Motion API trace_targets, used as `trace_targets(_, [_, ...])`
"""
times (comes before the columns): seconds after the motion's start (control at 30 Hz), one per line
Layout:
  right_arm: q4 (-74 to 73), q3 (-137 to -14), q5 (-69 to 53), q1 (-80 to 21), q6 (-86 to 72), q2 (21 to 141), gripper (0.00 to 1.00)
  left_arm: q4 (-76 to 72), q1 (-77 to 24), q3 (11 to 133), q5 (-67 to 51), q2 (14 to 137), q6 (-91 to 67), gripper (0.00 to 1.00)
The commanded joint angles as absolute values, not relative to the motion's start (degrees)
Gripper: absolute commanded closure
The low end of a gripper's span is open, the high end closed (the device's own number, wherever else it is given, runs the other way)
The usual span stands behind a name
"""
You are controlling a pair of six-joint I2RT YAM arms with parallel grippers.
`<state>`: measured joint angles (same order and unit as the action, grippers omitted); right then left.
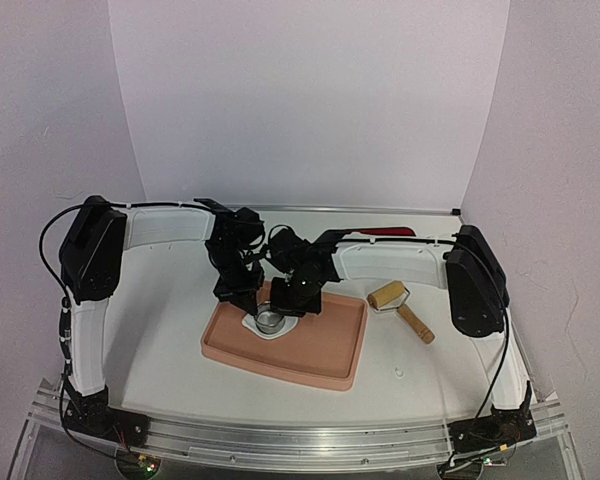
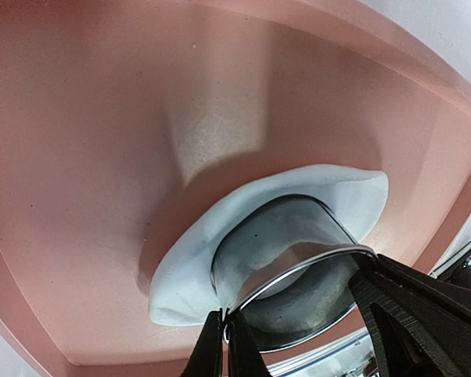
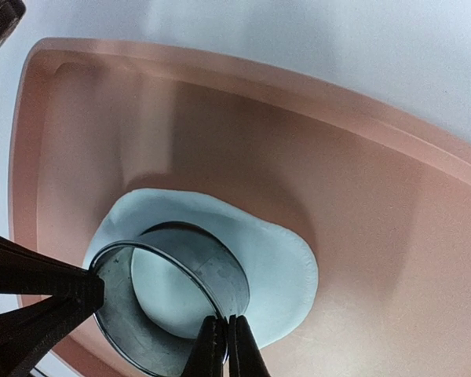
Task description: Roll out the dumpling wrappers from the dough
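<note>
Sitting on soft flat white dough [image 3: 276, 276], a shiny round metal ring [image 3: 222, 284] is being pinched by the left hand [image 2: 225, 331] and the right hand [image 3: 224, 334].

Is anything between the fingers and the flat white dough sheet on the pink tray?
Yes: the round metal ring cutter stands on the white dough sheet in the pink tray. The left gripper and right gripper each pinch its rim, so only the ring meets the dough.
</note>
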<state>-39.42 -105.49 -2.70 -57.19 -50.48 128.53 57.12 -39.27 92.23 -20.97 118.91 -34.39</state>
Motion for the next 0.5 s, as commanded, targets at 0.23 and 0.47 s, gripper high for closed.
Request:
trace_targets(0.23, [-45.16,-107.48,-4.68,-58.83,-49.61,128.46,0.93,55.07,-38.45,93.83,-16.12,116.9,-35.57,1.0])
trace_targets(0.47, [-45.53,-108.01,-4.24,-58.82,-49.92,127.4,0.93,55.98,-38.41,94.43,-15.45,115.4,-35.6,1.0])
